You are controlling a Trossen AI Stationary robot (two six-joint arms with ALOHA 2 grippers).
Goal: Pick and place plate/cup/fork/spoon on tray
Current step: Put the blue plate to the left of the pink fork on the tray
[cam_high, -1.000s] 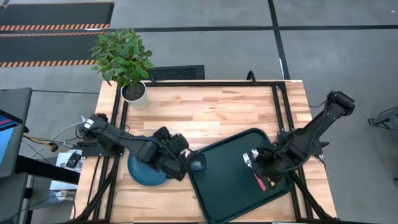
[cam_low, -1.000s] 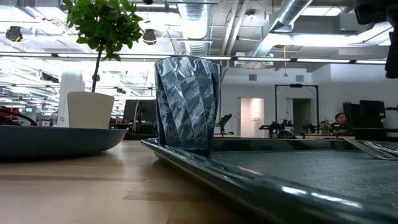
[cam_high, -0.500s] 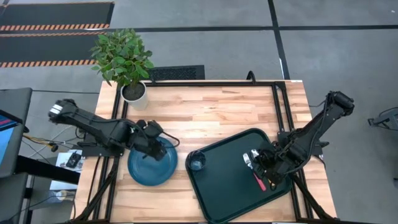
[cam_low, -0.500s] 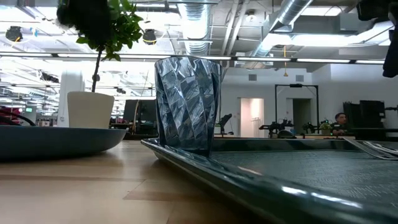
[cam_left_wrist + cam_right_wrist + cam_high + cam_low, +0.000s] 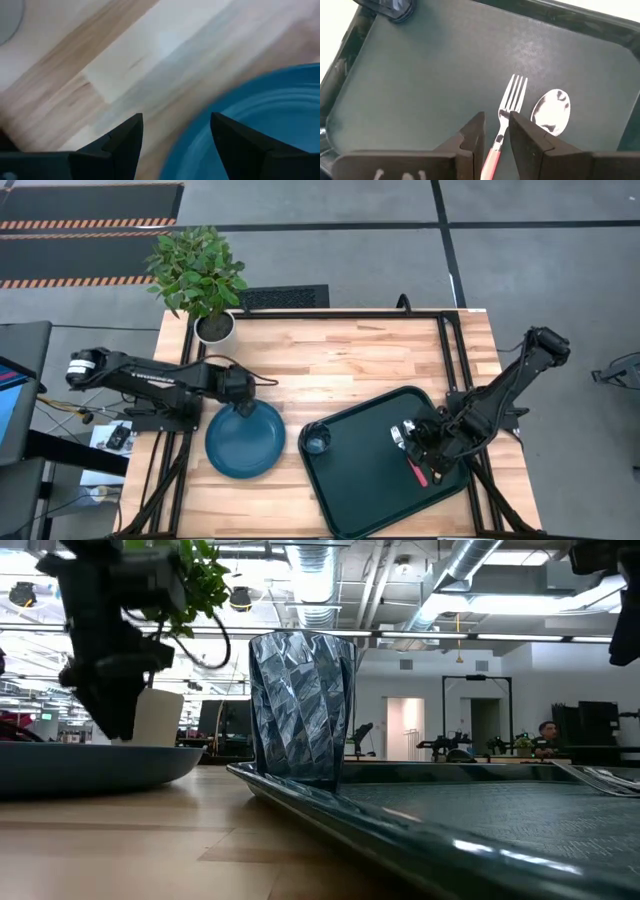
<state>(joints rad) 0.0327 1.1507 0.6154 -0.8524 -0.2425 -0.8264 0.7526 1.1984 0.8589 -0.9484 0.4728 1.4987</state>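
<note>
The left tool (image 5: 240, 393) hung over the far edge of the plate (image 5: 245, 440), fingers (image 5: 122, 142) spread apart with nothing between them, just wood and blue rim showing in the gap in its wrist view. The plate sat flat on the surface (image 5: 340, 360), left of the tray (image 5: 385, 460) and not quite touching it, so it wasn't on the tray yet. A potted plant (image 5: 200, 275) stood at the far left corner, well away from the plate.

On the tray, the cup (image 5: 318, 443) stood upright in the left corner, near the rim. In the low view the cup (image 5: 300, 705) stood right on the tray's edge (image 5: 400, 830), with the plate (image 5: 90, 765) off to the left.

Further right, the fork (image 5: 507, 117) and spoon (image 5: 551, 111) lay side by side on the tray's right part, the heads close together but not clearly touching. The right tool (image 5: 496, 137) hovered well above the fork's pink handle, its fingers nearly together with only a narrow gap and the handle showing through it. They weren't touching the fork. From above, the right tool (image 5: 428, 442) was over the tray's right half.
</note>
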